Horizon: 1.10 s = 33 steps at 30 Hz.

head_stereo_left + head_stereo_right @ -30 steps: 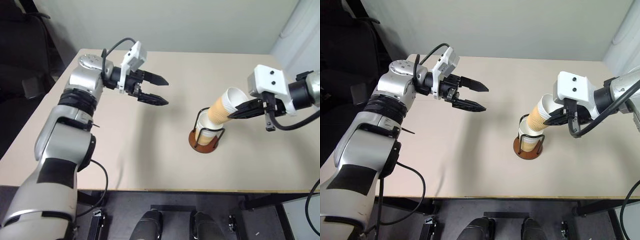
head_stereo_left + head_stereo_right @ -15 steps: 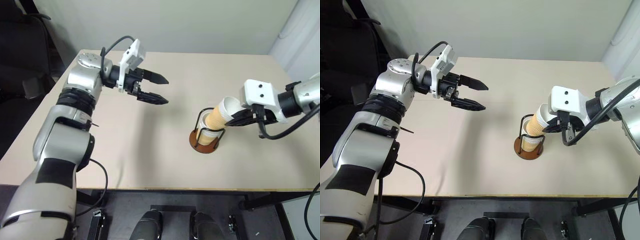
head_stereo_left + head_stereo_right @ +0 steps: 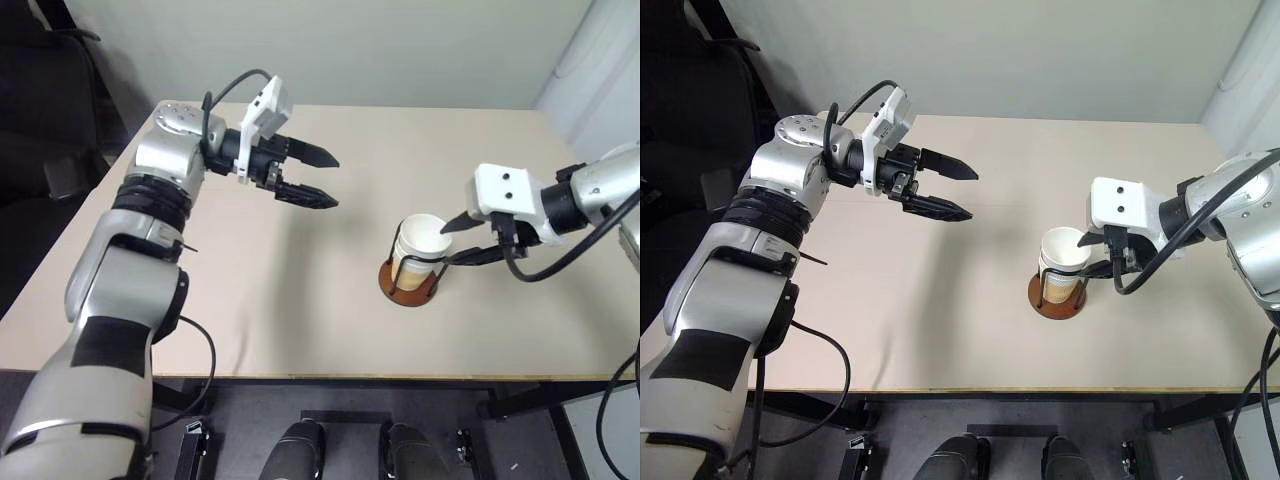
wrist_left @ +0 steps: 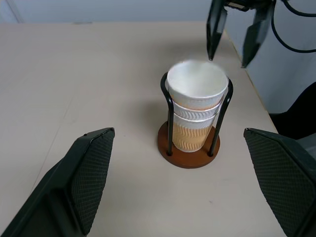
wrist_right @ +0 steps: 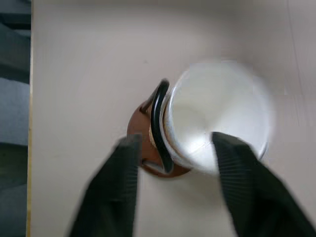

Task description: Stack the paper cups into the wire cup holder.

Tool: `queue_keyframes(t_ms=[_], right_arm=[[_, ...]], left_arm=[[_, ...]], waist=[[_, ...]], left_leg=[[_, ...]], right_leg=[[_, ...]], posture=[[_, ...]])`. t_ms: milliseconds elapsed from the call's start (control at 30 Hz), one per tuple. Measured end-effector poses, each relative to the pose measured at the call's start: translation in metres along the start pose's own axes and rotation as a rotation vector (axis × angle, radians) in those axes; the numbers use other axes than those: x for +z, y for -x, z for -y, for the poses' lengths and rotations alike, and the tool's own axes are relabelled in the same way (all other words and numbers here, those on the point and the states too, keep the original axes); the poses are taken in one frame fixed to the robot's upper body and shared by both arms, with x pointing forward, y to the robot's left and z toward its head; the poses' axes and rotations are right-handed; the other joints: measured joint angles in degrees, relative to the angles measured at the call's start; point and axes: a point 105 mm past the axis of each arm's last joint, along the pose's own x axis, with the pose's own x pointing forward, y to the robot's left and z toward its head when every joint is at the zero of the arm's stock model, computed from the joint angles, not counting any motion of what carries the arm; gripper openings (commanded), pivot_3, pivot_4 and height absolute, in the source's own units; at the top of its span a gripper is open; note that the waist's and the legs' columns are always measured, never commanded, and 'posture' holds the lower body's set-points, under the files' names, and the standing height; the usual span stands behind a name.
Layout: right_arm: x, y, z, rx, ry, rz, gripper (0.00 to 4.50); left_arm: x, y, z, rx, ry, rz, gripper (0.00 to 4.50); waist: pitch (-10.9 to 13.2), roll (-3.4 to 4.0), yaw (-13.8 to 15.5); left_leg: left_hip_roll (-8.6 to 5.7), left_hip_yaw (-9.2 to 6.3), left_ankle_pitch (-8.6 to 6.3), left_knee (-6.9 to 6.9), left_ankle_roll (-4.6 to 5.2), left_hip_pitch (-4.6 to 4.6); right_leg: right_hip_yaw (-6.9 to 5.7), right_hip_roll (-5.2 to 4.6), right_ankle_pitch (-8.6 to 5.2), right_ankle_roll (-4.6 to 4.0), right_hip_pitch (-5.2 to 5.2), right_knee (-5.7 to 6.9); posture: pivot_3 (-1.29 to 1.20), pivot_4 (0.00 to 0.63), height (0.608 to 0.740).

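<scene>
The paper cups (image 3: 418,246) sit nested in one upright stack inside the wire cup holder (image 3: 404,291), which stands on the table right of centre. The stack is tan with white rims (image 4: 196,94), and black wire loops rise from the reddish-brown disc base (image 4: 188,159). My right gripper (image 3: 449,246) is open just right of the top cup's rim, with nothing held. In the right wrist view the white cup mouth (image 5: 217,108) lies ahead of the fingers (image 5: 112,197). My left gripper (image 3: 333,183) hangs open and empty above the table, well left of the holder.
The beige table (image 3: 300,300) has its front edge near me. A dark chair (image 3: 40,120) stands beyond the table's left side. A pale wall runs behind the far edge.
My right gripper brought the tilted cup down into the holder and opened. That cup now stands upright in the stack. The left arm has not moved.
</scene>
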Motion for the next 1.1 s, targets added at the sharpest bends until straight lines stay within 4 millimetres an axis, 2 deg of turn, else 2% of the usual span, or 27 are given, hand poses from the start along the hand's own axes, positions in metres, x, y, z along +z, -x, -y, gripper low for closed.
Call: queue_keyframes(t_ms=[33, 167, 233, 300, 400, 600, 700, 800, 933, 1100], right_arm=[[0.008, 0.001, 0.000, 0.009, -0.020, 0.040, 3.70], [0.036, 0.017, 0.000, 0.011, -0.115, 0.178, 3.70], [0.044, 0.029, 0.001, -0.016, -0.156, 0.222, 3.70], [0.043, 0.036, 0.001, -0.036, -0.193, 0.235, 3.70], [0.034, 0.045, 0.000, -0.075, -0.253, 0.237, 3.70], [-0.008, 0.051, -0.002, -0.169, -0.358, 0.153, 3.70], [-0.026, 0.052, 0.000, -0.222, -0.407, 0.148, 3.70], [-0.032, 0.061, 0.004, -0.298, -0.402, 0.164, 3.70], [-0.037, 0.070, 0.012, -0.384, -0.372, 0.168, 3.70], [-0.048, 0.074, 0.013, -0.419, -0.365, 0.142, 3.70]], left_arm=[[0.001, -0.001, 0.001, -0.008, -0.005, -0.003, 4.50], [0.003, -0.006, 0.004, -0.034, -0.017, -0.011, 4.50], [0.003, -0.004, 0.005, -0.038, -0.019, -0.017, 4.50], [0.002, -0.002, 0.006, -0.037, -0.019, -0.025, 4.50], [0.002, -0.001, 0.008, -0.045, -0.015, -0.031, 4.50], [0.002, -0.005, 0.013, -0.079, -0.008, -0.029, 4.50], [0.000, -0.008, 0.016, -0.093, 0.004, -0.019, 4.50], [0.001, -0.004, 0.014, -0.074, 0.022, 0.021, 4.50], [0.004, 0.004, 0.011, -0.039, 0.027, 0.045, 4.50], [-0.017, 0.023, 0.012, 0.020, 0.114, 0.013, 4.50]], waist=[[0.01, 0.01, -0.08], [0.00, 0.00, 0.15], [-0.01, -0.01, 0.23], [-0.01, -0.02, 0.35], [-0.01, -0.01, 0.54], [-0.02, -0.03, 0.67], [0.01, 0.01, 0.58], [0.02, 0.03, 0.45], [0.01, 0.02, 0.17], [0.01, 0.04, 0.05]], left_leg=[[-0.04, 0.05, 0.03, -0.01, -0.03, 0.00], [-0.02, -0.02, 0.13, -0.05, -0.15, -0.08], [-0.06, -0.05, 0.14, -0.04, -0.18, -0.10], [-0.02, -0.12, 0.11, -0.03, -0.20, -0.12], [-0.02, -0.16, 0.10, -0.04, -0.26, -0.13], [-0.05, -0.10, 0.06, -0.05, -0.30, -0.09], [-0.06, 0.02, 0.07, -0.03, -0.28, -0.06], [-0.05, 0.01, 0.11, -0.03, -0.24, -0.03], [-0.09, 0.07, 0.10, -0.06, -0.08, 0.12], [-0.05, -0.01, 0.09, -0.04, 0.07, 0.09]], right_leg=[[-0.04, 0.07, -0.01, -0.02, 0.00, 0.00], [-0.05, 0.01, -0.03, -0.05, -0.07, -0.03], [-0.13, 0.09, -0.07, -0.13, -0.05, -0.03], [-0.09, -0.01, -0.09, -0.15, -0.06, 0.00], [-0.11, 0.00, -0.10, -0.15, -0.07, 0.02], [-0.09, -0.01, -0.09, -0.05, -0.04, 0.00], [-0.05, -0.01, 0.05, 0.30, -0.06, 0.02], [-0.03, 0.04, 0.20, 0.51, -0.03, 0.02], [0.00, 0.10, 0.06, 0.16, 0.07, 0.00], [-0.01, 0.09, 0.09, 0.09, 0.06, 0.02]], posture=[[0.00, 0.150, 0.740], [0.00, 0.150, 0.740], [0.00, 0.150, 0.740], [0.00, 0.150, 0.740], [0.00, 0.150, 0.740], [0.00, 0.150, 0.740], [0.00, 0.150, 0.740], [0.00, 0.150, 0.740], [0.00, 0.150, 0.740], [0.00, 0.150, 0.740]])
